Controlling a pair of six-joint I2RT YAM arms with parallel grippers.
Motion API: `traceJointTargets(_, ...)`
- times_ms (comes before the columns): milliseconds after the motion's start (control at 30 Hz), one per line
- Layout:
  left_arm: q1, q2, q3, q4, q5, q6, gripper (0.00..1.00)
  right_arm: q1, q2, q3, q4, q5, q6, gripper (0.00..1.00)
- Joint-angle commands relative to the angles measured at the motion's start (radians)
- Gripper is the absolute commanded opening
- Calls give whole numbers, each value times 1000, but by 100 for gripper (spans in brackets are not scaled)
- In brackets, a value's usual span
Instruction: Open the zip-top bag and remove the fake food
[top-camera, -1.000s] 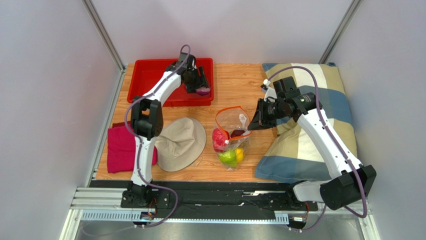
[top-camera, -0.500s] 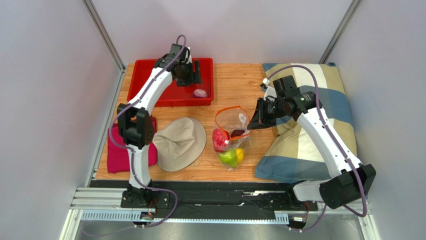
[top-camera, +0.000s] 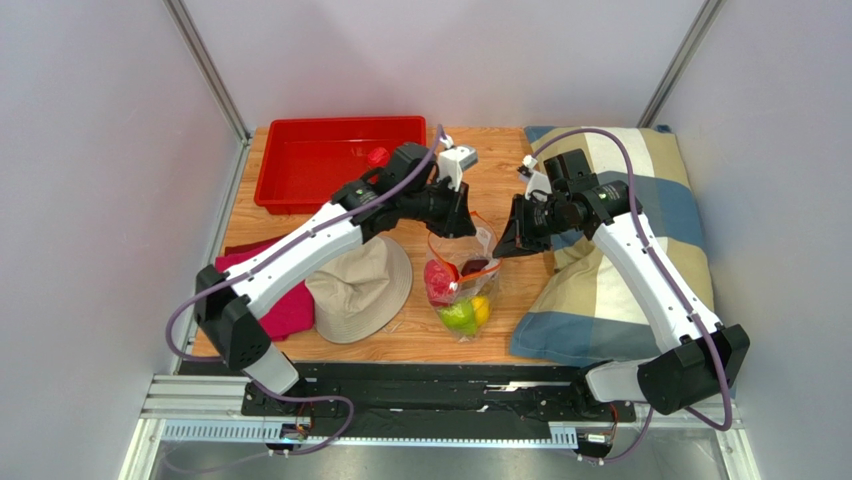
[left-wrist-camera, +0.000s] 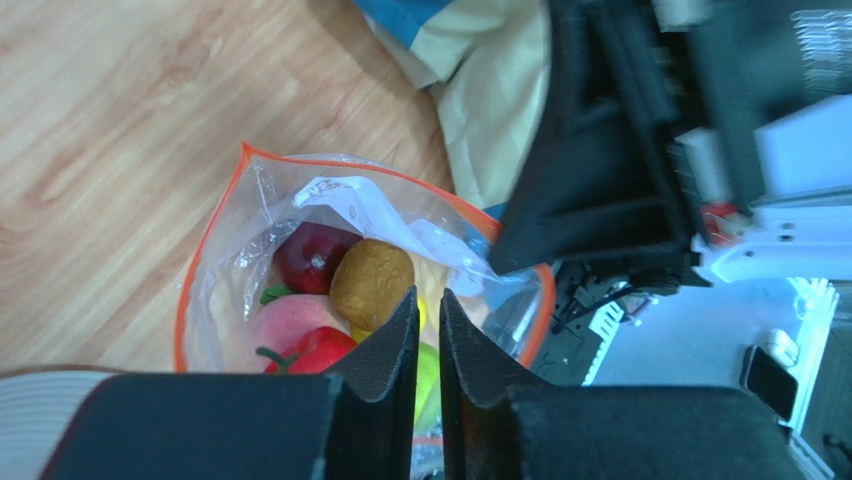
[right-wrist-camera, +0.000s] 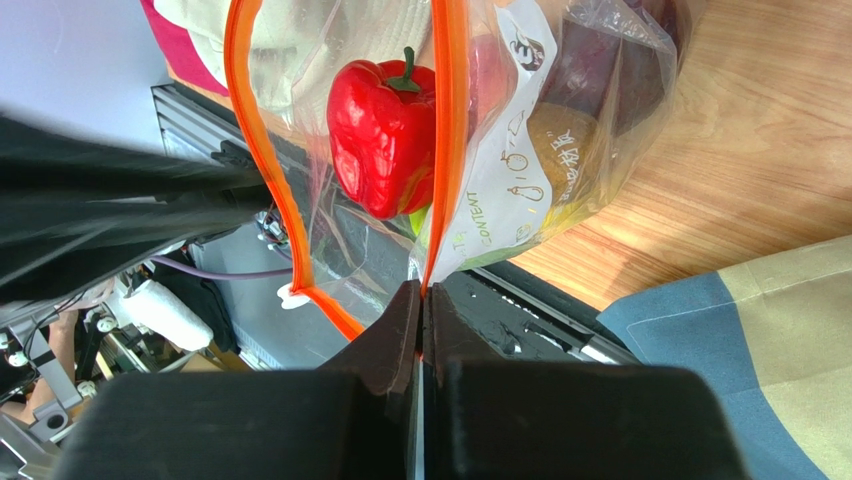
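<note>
1. Left side of the desk (top-camera: 498, 165): pink cloth (top-camera: 288, 310), tan bucket hat (top-camera: 360, 285), red tray (top-camera: 300, 175) at the back. My guess is the tray is the drop spot.
2. Left end effector (left-wrist-camera: 428, 300) is over the bag mouth, pointing in. Its fingers are almost together with a thin gap and nothing held.
3. Zip-top bag (top-camera: 482, 240) stands mid-desk between hat and pillow, orange zipper strip (left-wrist-camera: 205, 255) open in a loop.
4. Fake food is mostly inside the bag: red pepper (right-wrist-camera: 380, 130), brownish piece (left-wrist-camera: 372, 283), maroon piece (left-wrist-camera: 312, 255), pink piece (left-wrist-camera: 290, 325). Green piece (top-camera: 455, 315) and yellow piece (top-camera: 481, 308) sit at the bottom.
5. Handling, as I judge it: the film is thin, light and floppy, so it will lift or collapse unless held by the stiffer zipper rim. The toys look light, hard and smooth, so they may slip. Grip across the widest part. The brownish piece on top is most exposed.
6. Right end effector (right-wrist-camera: 422, 290) is clamped on the zipper strip at the right rim, holding the mouth open.
7. Checked pillow (top-camera: 600, 310) is far right, partly under the right arm.
</note>
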Motion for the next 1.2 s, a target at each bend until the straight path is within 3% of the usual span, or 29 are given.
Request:
traceJointTargets(0, -12, 145, -1, -34, -59, 45, 0, 5, -17, 38, 12, -3, -3, 0)
traceJointTargets(167, -30, 209, 19, -33, -80, 86, 1, 5, -32, 31, 8, 2, -3, 0)
traceJointTargets(367, -82, 277, 15, -23, -5, 117, 8, 5, -31, 29, 10, 2, -5, 0)
traceJointTargets(567, -128, 234, -72, -11, -94, 122, 50, 5, -43, 9, 10, 5, -3, 0)
traceJointTargets(600, -130, 229, -79, -8, -103, 120, 63, 5, -44, 5, 12, 5, -3, 0)
traceJointTargets(700, -136, 246, -73, -10, -129, 120, 73, 5, -46, -11, 12, 2, -3, 0)
traceJointTargets(867, -170, 292, -43, -2, -165, 129, 77, 4, -69, -48, 12, 2, -8, 0)
traceJointTargets(933, -174, 314, -43, 9, -160, 122, 86, 2, -77, -60, 12, 7, -11, 0)
traceJointTargets(967, -176, 317, -56, 21, -146, 102, 99, 4, -81, -63, 12, 8, -13, 0)
traceJointTargets(1167, -179, 351, -92, 119, -115, 33, 98, 4, -90, -86, 10, 17, -17, 0)
